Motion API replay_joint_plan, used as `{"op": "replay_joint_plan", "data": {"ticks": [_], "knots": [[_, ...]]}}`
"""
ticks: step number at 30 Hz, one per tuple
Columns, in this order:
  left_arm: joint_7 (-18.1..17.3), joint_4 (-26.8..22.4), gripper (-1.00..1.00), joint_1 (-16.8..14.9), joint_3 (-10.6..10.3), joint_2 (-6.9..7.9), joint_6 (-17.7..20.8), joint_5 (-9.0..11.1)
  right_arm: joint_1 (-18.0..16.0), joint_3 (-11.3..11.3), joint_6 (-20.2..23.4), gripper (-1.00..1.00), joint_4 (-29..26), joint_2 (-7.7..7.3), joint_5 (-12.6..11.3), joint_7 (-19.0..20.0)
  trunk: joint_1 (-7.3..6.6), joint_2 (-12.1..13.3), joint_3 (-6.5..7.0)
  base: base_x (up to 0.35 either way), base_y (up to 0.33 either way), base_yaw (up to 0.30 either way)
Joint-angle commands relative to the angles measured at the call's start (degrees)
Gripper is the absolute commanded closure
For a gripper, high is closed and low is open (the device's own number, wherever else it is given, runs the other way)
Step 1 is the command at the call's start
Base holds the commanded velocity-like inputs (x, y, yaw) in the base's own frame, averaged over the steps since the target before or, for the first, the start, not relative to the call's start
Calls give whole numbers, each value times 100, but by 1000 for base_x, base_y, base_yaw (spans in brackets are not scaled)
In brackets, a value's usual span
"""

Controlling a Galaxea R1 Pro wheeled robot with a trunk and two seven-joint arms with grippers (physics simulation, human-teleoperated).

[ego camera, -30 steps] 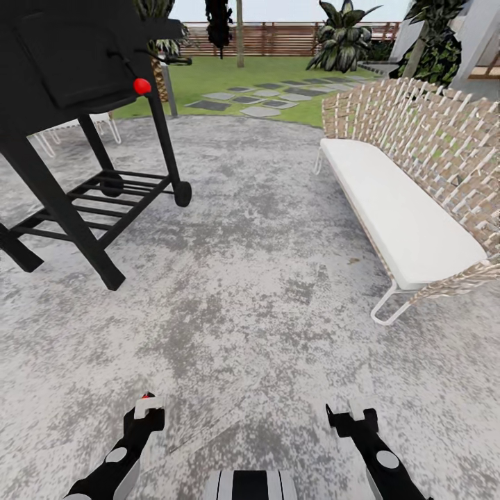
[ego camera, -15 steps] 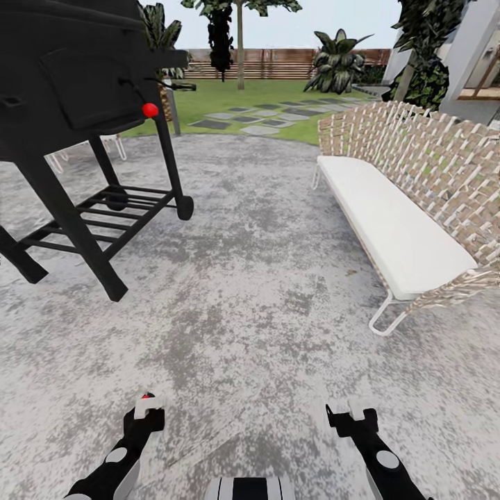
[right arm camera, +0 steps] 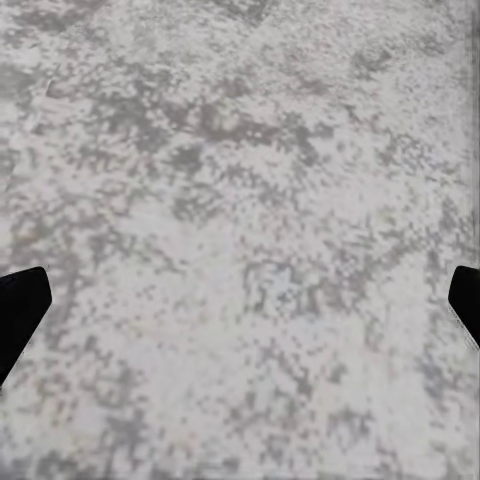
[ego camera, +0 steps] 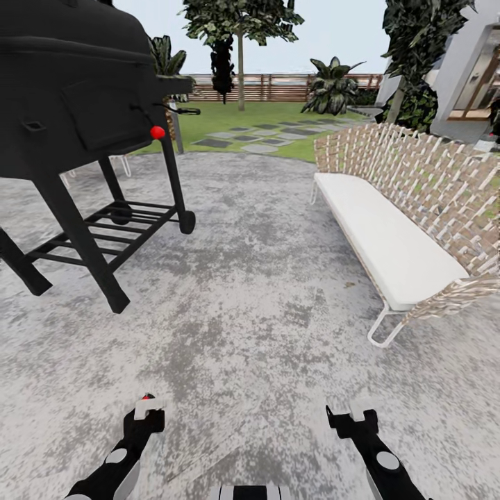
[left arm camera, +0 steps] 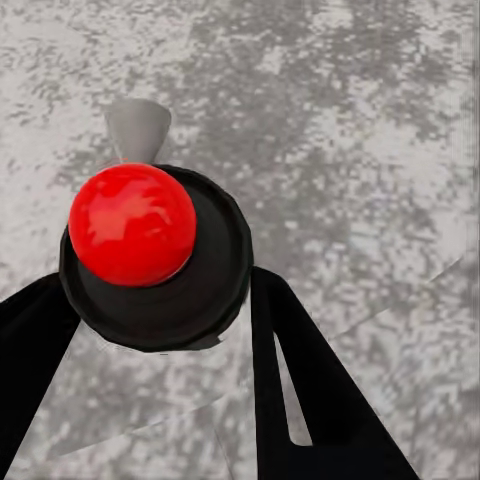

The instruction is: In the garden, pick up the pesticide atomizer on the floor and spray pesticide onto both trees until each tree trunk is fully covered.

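At your far left stands the black metal barbecue grill [ego camera: 69, 104] on angled legs, a small red knob [ego camera: 157, 132] at its side, set on the mottled grey stone paving [ego camera: 250, 292]. Low down just right of it, your left gripper [ego camera: 144, 411] has its black fingers [left arm camera: 320, 400] closed in on the pesticide atomizer with the red ball top, black round cap and grey cone nozzle [left arm camera: 150, 250]. In the head view it shows as a red-and-black tip [ego camera: 147, 401] at the finger ends. Your left wrist camera looks down on the cap, so the atomizer's long axis runs roughly along that line of sight, and its body under the cap is hidden. The nozzle sticks out sideways from the cap and points away from the gripper, over the paving. Beyond, across the green lawn [ego camera: 229, 121] with grey stepping stones [ego camera: 260, 139], one slim pale tree trunk [ego camera: 240, 73] rises upright before the brown slatted fence [ego camera: 278, 87], well apart from you. Your right gripper [ego camera: 352, 414] is spread wide with nothing held, its fingertips [right arm camera: 20, 310] at the edges of its wrist view over bare paving. Right of it sits the woven wicker bench with a white cushion [ego camera: 389, 236]. A second leafy tree [ego camera: 410, 42] stands beside the white house [ego camera: 462, 69].
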Motion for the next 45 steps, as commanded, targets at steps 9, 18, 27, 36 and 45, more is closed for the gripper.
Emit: {"op": "replay_joint_plan", "data": {"ticks": [9,18,27,36,45], "knots": [[-11,6,100,251,1,19,-18,-6,30,-25,-172,-100,237,-29,84,3,-82,127,264,0,0,0],[-1,-24,100,537,15,65,-18,-5,225,-22,-1867,-100,1609,-46,89,1,-280,488,507,0,0,0],[10,-19,100,1012,30,108,-25,22,261,-29,-2992,-100,2677,-59,88,-9,-477,849,750,0,0,0],[11,-2,100,1120,19,126,-19,32,262,-31,-3028,-100,2804,-58,79,-9,-675,1210,992,0,0,0],[9,-1,100,1123,17,125,-18,32,262,-31,-3021,-100,2817,-49,79,-9,-873,1571,1235,0,0,0]]}}
